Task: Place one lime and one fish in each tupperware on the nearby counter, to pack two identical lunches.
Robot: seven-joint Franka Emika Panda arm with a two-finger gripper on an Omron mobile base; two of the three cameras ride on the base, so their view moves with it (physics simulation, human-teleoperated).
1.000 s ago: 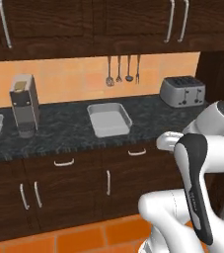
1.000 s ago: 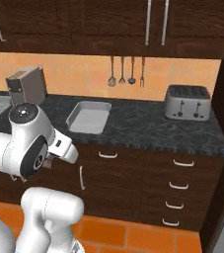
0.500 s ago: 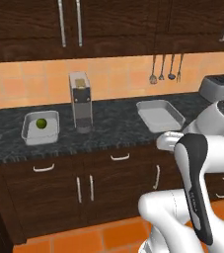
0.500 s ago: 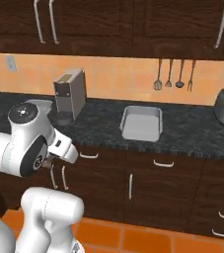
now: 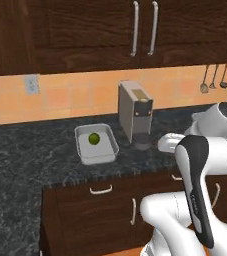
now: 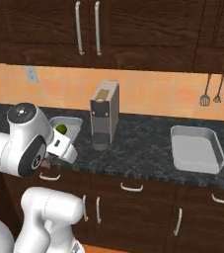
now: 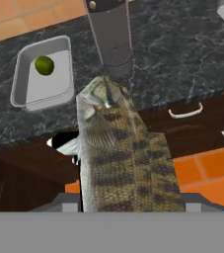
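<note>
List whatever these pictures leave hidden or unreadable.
- Gripper fingers: in the hand view the fish covers where they would rise, so their grip on it cannot be read.
- Fish's tail end: cut off at the bottom of the hand view.
- Left container with the lime: in the right base view the arm blocks its near part.
- Utensils on the wall: too small to tell apart, partly cut by the left base view's edge.

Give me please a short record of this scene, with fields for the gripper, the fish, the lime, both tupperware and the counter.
gripper: holds the fish, fingertips hidden behind it
fish: in the air before the counter edge
lime: inside left tupperware
right tupperware: nothing in it
counter: also carries a tall grey appliance, between the two tupperware
lunches packed: none complete yet
</note>
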